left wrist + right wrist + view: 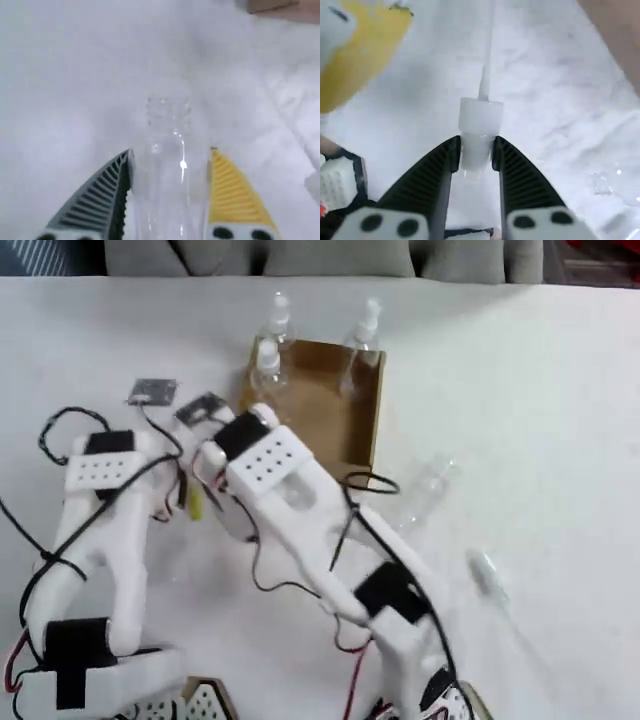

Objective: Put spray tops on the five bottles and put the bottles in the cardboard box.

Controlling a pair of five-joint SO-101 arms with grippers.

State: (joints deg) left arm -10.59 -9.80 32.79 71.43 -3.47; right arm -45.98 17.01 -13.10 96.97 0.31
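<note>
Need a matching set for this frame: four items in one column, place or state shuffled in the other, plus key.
1. uncapped bottle
2. spray top
3. bottle beside the box
4. capped bottle

A. upright at the cardboard box
B. between the fingers of the left gripper
C. lying on its side on the table
D. clamped in the right gripper

Pairs: 1-B, 2-D, 3-C, 4-A

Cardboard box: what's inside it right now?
A topped bottle stands far-left in the box, another bottle far-right; a third bottle may be inside or behind. The right arm hides the near-left corner.
</note>
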